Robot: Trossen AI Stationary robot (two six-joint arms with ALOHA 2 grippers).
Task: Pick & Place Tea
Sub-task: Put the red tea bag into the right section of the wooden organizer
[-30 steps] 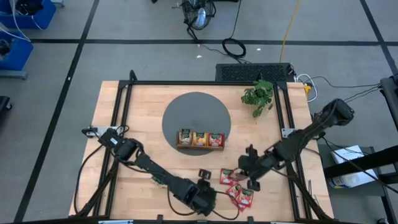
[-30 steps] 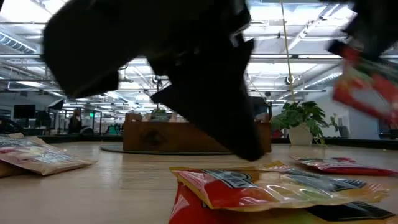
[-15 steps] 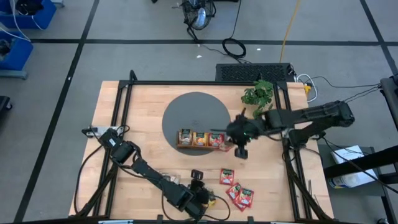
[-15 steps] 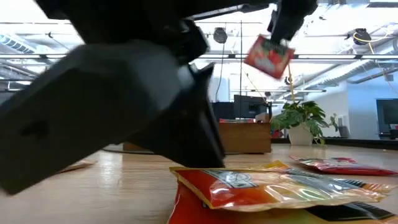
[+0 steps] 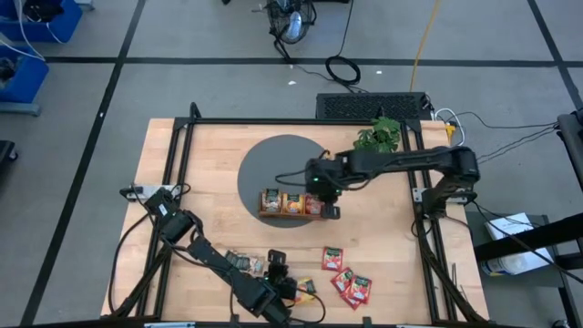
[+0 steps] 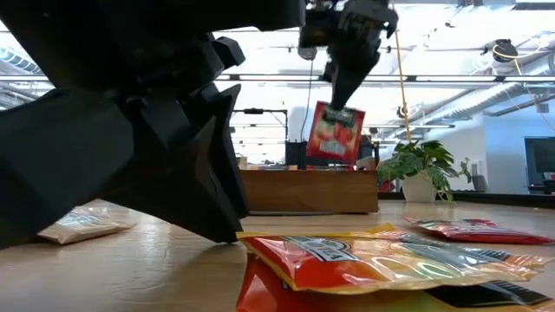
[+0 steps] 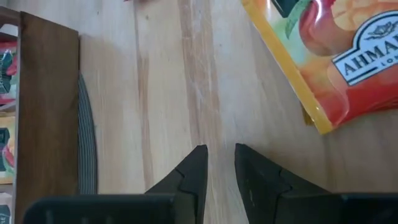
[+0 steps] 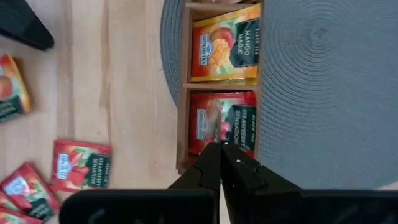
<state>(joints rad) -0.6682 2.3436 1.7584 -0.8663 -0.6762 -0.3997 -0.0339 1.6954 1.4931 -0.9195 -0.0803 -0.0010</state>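
Observation:
My right gripper hangs shut on a red tea sachet above the right compartment of the brown wooden tray, which stands on a round grey mat. The tray holds dark green, orange-yellow and red sachets. My left gripper stands low over the table near its front edge, slightly open with bare wood between its fingers. An orange-yellow sachet lies beside it. Red sachets lie flat at the front right, and dark green ones to the left of my left gripper. My right gripper pinches the red sachet's top edge between its two fingers, which come from above and slant down. The sachet hangs upright below the fingertips, lifted clear, with its face toward the table's near edge.
A potted plant stands at the far right of the table. A black frame runs round the table top. In the low view the orange-yellow sachet lies over another like it right at the near edge.
My right gripper has risen from the red sachets at the front right and swung toward the table's far left, carrying a red sachet clear of the table to a place over the tray's right end. My left gripper has slid left along the near edge and sunk slightly.

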